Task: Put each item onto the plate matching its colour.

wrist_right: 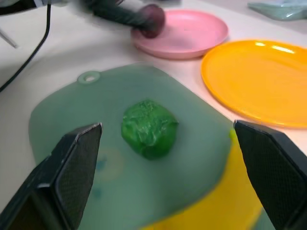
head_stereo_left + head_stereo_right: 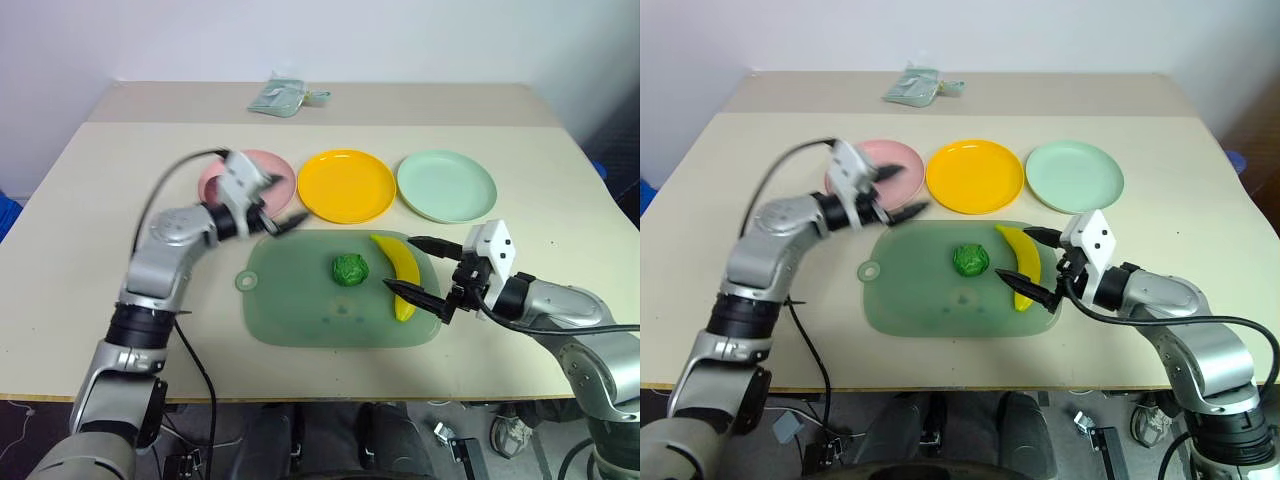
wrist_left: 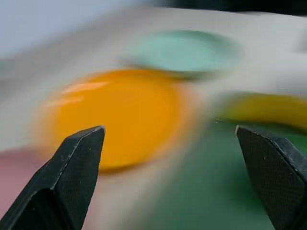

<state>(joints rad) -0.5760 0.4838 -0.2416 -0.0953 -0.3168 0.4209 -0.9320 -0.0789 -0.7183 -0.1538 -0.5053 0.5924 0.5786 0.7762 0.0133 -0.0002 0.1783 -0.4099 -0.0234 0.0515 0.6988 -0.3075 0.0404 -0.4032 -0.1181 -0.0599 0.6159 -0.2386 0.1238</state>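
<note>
A dark purple-red ball (image 1: 152,19) lies on the near rim of the pale pink plate (image 1: 192,33). My left gripper (image 2: 285,203) hovers open and empty between that plate and the green cutting board (image 2: 300,300). On the board rest the bumpy green ball (image 2: 350,269) and, to its right, the yellow banana (image 2: 397,272). My right gripper (image 2: 422,270) stands open at the board's right edge, its fingers over the banana's middle and beside its far half without closing on it. The yellow plate (image 2: 347,185) and the mint green plate (image 2: 446,185) sit empty behind the board.
A pale green packet (image 2: 285,97) lies at the table's far edge. A black cable (image 2: 165,190) loops off my left forearm near the pink plate. The table (image 2: 90,200) has bare surface to the left and right of the board.
</note>
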